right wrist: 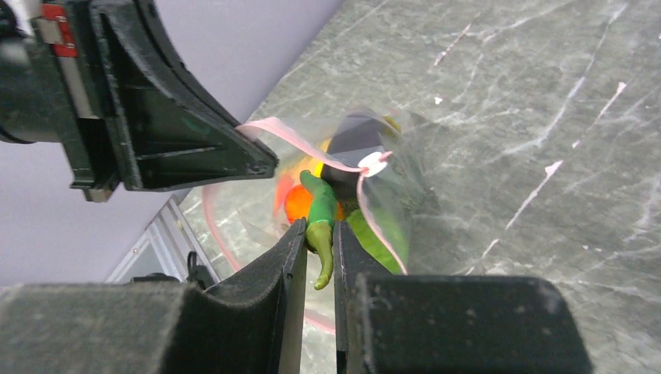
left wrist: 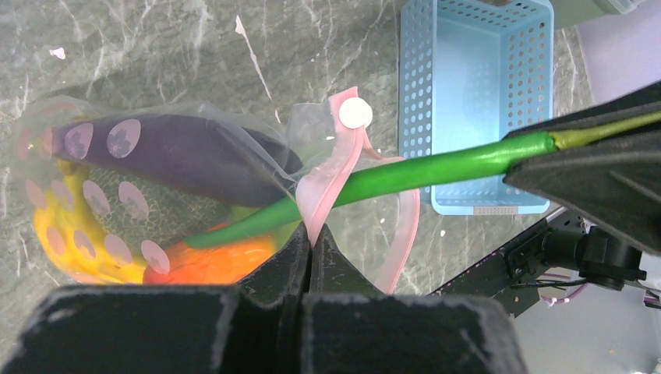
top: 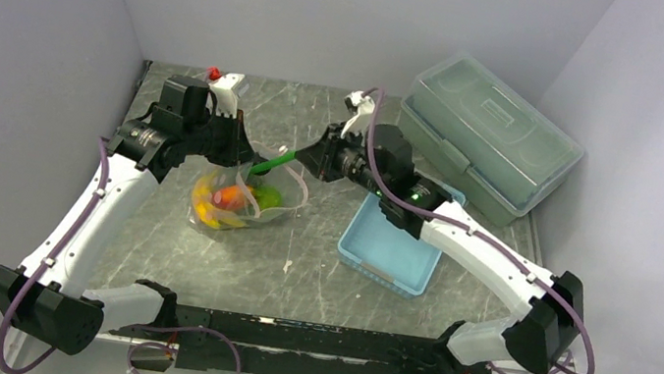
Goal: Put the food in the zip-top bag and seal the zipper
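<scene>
The left gripper [left wrist: 310,246] pinches the pink zipper [left wrist: 329,179], jaws pressed together, holding the bag [left wrist: 261,128] open on the table [top: 296,271] near the basket [left wrist: 475,86], while the right gripper [right wrist: 318,234] clamps the green vegetable [left wrist: 436,165], its tip inside the bag beside the eggplant [left wrist: 187,152], bananas [left wrist: 58,234] and orange piece [left wrist: 222,263].

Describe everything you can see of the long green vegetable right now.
The long green vegetable is a slender, glossy, bright green rod, plastic-looking, slightly curved, yellowish at its stem end. The right gripper is shut on that stem end, holding it slanted above the table. Its other end reaches through the mouth of the clear bag, crossing the pink zipper strip, and its tip lies beside the orange-red piece, near the eggplant. Most of its length sticks out.
</scene>
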You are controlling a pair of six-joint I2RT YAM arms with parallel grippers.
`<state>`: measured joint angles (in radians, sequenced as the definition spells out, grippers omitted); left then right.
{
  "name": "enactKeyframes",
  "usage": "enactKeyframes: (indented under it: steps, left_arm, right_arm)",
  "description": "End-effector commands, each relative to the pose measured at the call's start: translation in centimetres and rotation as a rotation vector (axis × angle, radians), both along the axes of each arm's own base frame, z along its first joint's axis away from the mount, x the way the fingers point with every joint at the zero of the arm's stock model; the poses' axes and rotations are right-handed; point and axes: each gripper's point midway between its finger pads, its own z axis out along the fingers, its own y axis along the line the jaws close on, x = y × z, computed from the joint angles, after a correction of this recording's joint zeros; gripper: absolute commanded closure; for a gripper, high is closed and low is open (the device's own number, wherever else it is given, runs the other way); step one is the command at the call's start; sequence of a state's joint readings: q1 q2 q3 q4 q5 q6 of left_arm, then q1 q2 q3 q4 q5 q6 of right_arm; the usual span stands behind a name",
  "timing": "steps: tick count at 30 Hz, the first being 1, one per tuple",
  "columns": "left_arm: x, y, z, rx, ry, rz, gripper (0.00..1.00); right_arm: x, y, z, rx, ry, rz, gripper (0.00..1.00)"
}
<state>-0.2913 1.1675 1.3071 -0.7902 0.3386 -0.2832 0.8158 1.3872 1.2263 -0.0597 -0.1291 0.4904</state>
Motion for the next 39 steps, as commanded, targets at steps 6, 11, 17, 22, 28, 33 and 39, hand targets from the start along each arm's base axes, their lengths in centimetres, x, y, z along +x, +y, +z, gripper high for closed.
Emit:
enactKeyframes:
  steps: [6,11,17,22,28,33,39]
  left_arm:
    - [0.3,-0.3,1.3,-0.031,-0.047,-0.005,1.00]
    - [0.3,-0.3,1.3,-0.031,-0.048,-0.003,1.00]
    - [0.3,-0.3,1.3,-0.033,-0.047,-0.004,1.00]
    - [0.3,-0.4,1.2,-0.034,-0.044,-0.007,1.00]
    - [0.3,-0.4,1.3,-0.035,-0.045,-0.009,1.00]
    - [0.2,-0.5,1.3,-0.039,-0.045,-0.013,1.00]
    - [0.1,-0.6,1.5,-0.043,-0.049,-0.022,1.00]
  right_arm:
    - [-0.1,3.1,2.2,0.081,-0.088,-0.064,1.00]
    - [-0.4,4.8,1.0,0.055,-0.087,-0.063,1.00]
    - [-0.5,6.1,-0.6,0.035,-0.072,-0.064,1.00]
    - [-0.4,7.0,-2.1,0.030,-0.051,-0.056,1.00]
    - [-0.3,8.6,-3.8,0.031,-0.017,-0.045,1.00]
    - [-0.1,9.8,-5.1,0.025,0.007,-0.032,1.00]
    - [-0.2,11.3,-6.4,0.009,0.029,-0.009,1.00]
